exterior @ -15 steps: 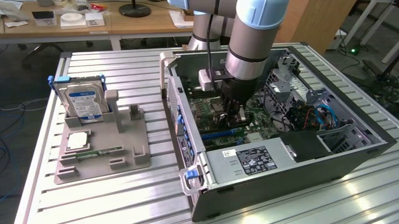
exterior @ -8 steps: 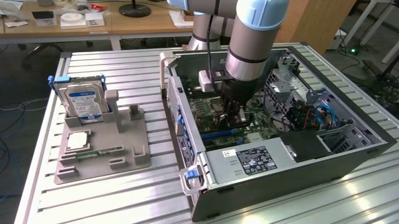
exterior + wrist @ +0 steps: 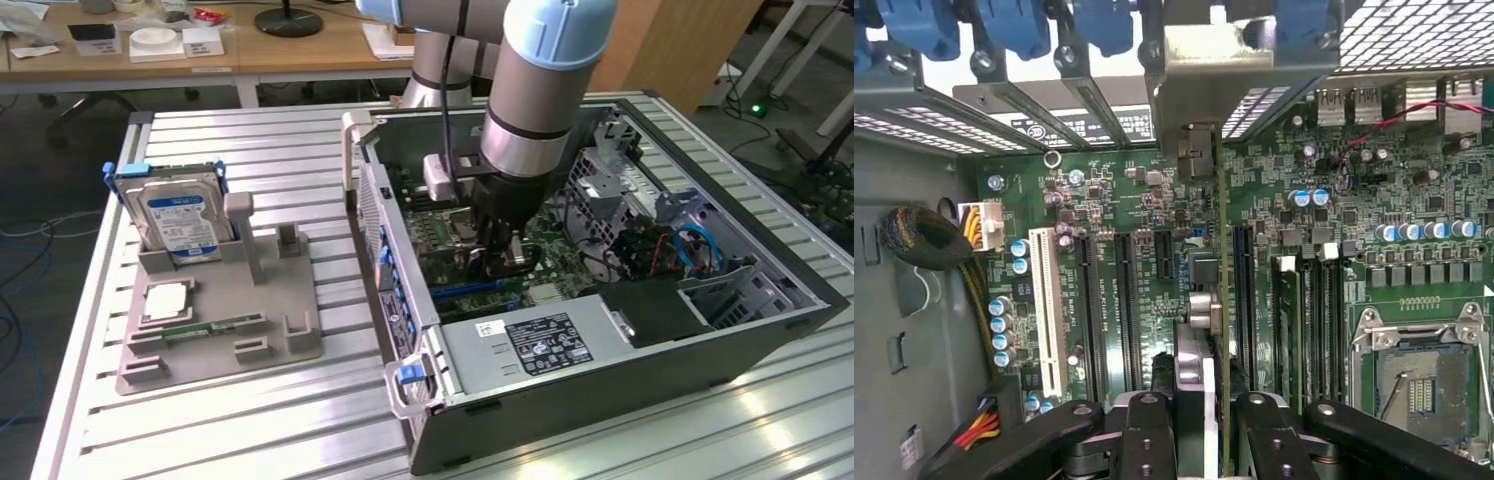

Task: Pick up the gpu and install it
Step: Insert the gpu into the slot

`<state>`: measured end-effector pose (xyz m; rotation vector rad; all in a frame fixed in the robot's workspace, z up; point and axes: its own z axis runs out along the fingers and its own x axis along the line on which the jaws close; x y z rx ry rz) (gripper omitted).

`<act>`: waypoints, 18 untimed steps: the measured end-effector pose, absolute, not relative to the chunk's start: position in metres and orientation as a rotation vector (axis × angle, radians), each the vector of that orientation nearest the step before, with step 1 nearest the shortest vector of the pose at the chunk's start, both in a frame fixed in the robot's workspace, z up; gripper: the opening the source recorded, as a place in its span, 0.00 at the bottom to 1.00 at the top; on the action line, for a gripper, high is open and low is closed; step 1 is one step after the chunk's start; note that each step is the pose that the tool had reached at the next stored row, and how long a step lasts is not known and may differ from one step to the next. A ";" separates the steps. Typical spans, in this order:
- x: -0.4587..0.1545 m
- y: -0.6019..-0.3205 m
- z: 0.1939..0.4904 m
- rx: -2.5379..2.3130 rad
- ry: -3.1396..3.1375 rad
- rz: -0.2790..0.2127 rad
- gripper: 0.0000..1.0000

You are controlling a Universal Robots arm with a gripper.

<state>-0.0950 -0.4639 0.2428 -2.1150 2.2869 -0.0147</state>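
My gripper [image 3: 501, 243] is down inside the open PC case [image 3: 561, 400], over the green motherboard [image 3: 447, 250]. In the wrist view the gripper [image 3: 1199, 410] is shut on the gpu [image 3: 1206, 310], which I see edge-on as a thin card running from between the black fingers [image 3: 1149, 425] to its silver end bracket [image 3: 1204, 60] at the case's rear slot openings. The card stands upright just beside a long black expansion slot [image 3: 1241, 290]. Whether its edge sits in a slot I cannot tell. From the exterior view the gpu [image 3: 511, 266] is a dark shape under the gripper.
Black and white expansion slots [image 3: 1047, 300], an empty CPU socket [image 3: 1424, 385] and cable bundles [image 3: 924, 240] surround the card. Blue slot latches [image 3: 1014, 25] line the rear. Outside the case, a grey holder [image 3: 227, 330] carries a hard drive [image 3: 180, 220] and a memory stick [image 3: 214, 327].
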 end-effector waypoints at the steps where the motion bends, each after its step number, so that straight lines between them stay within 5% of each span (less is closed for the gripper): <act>1: -0.095 -0.464 0.242 -2.115 2.287 -0.015 0.28; 18: -0.100 -0.464 0.240 -2.115 2.287 -0.015 0.28</act>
